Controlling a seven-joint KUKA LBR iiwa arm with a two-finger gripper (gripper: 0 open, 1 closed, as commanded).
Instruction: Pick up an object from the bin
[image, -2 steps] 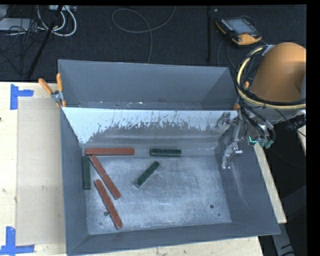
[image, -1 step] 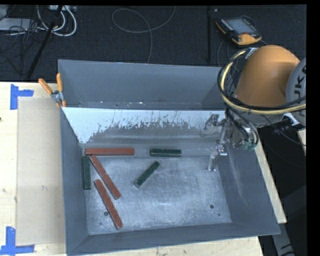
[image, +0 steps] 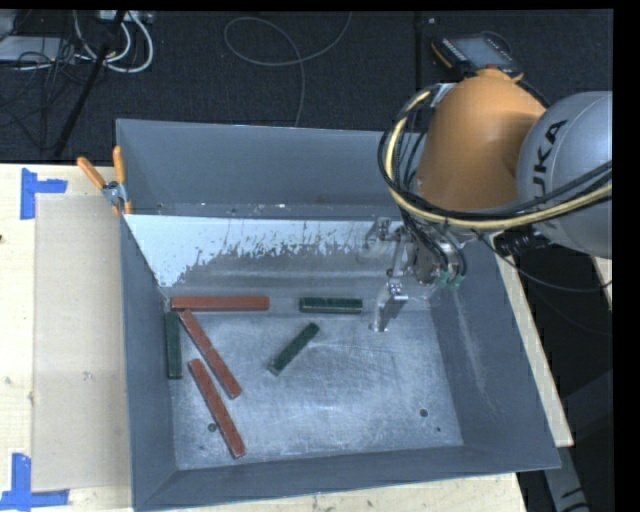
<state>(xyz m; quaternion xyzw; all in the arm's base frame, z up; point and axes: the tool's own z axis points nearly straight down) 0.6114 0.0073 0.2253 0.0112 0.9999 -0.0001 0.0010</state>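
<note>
On the left of the grey bin (image: 250, 170) floor, you see a thin green stick (image: 174, 345) pointing up and down. Just beside it lie a flat red-brown stick (image: 220, 302), a slanted red-brown stick (image: 210, 355) and a lower red-brown stick (image: 217, 408). Near the middle rests a tilted green stick (image: 293, 347). Behind it lies a short dark green stick (image: 330, 305), flat across. Just to its right hangs the claw (image: 388, 305), low over the floor. You cannot tell if the claw is open or closed.

One camera above the bin (image: 250, 170)
I look down steeply from above, close enough to see all its walls; the arm (image: 480, 130) enters at right.
</note>
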